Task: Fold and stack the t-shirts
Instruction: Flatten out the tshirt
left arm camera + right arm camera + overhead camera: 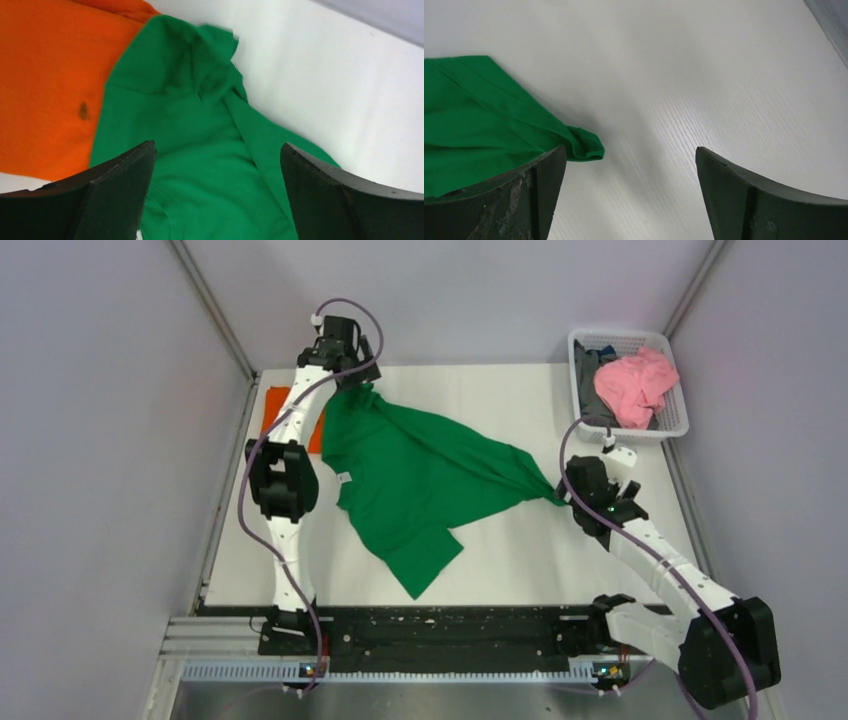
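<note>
Green t-shirt (420, 475) lies rumpled, its corner overlapping the orange t-shirt (45, 75); left tool (217, 146) and right tool (631, 149) gape wide, empty.

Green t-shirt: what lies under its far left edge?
The orange t-shirt seems to run beneath the green t-shirt; how far is hidden. Elsewhere only the white table shows.

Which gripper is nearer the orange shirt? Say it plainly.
Left. The left gripper hovers over the green shirt, right beside the orange shirt; the right gripper sits well away, at the green shirt's opposite tip.
</note>
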Robot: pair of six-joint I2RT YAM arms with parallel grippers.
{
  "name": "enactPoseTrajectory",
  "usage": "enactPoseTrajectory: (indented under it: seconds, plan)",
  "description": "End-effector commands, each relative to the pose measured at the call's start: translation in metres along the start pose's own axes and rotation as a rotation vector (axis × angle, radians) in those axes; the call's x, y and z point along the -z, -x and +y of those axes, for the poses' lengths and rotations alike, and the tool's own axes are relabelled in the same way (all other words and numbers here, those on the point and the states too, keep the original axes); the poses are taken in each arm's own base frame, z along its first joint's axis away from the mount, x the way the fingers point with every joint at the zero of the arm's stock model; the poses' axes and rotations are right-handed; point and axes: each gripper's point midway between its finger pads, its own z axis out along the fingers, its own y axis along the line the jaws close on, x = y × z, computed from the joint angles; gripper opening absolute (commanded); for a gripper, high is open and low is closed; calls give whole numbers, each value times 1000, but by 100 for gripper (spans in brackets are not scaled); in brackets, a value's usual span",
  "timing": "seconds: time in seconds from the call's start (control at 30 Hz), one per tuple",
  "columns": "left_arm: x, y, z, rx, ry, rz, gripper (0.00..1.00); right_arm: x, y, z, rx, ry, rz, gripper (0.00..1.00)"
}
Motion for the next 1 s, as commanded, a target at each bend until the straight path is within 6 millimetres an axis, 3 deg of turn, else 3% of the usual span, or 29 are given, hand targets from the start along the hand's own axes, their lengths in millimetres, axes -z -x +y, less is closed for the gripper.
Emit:
enactPoseTrajectory:
  seconds: [0.0, 0.1, 0.23, 0.4, 0.43, 0.5, 0.6, 0.73, 0.87, 0.97]
  plan:
    - [87, 24, -50, -41, -174, -119, 99, 18, 38, 18, -143, 94, -59, 99]
    - [123, -4, -56, -53, -207, -90, 99, 29, 39, 44, -77, 278, -57, 99]
    - [169, -79, -64, -102, -298, -3, 99, 46, 24, 81, 48, 546, -34, 99]
    - [208, -218, -77, -119, -524, 181, 99, 64, 24, 124, 121, 797, -28, 99]
    - [208, -252, -76, -113, -570, 238, 99, 62, 23, 134, 118, 825, -2, 99]
    - [211, -302, -78, -106, -613, 356, 99, 61, 22, 154, 105, 889, 45, 99]
    - [211, -355, -78, -134, -581, 497, 99, 49, 23, 185, 109, 955, 106, 99]
    - [191, -388, -60, -141, -455, 576, 99, 11, 17, 215, 114, 929, 165, 99]
    - [173, -403, -15, -154, -240, 584, 99, -27, 12, 232, 134, 865, 194, 98]
    - [169, -398, 26, -167, -86, 521, 99, -58, -1, 227, 149, 758, 243, 98]
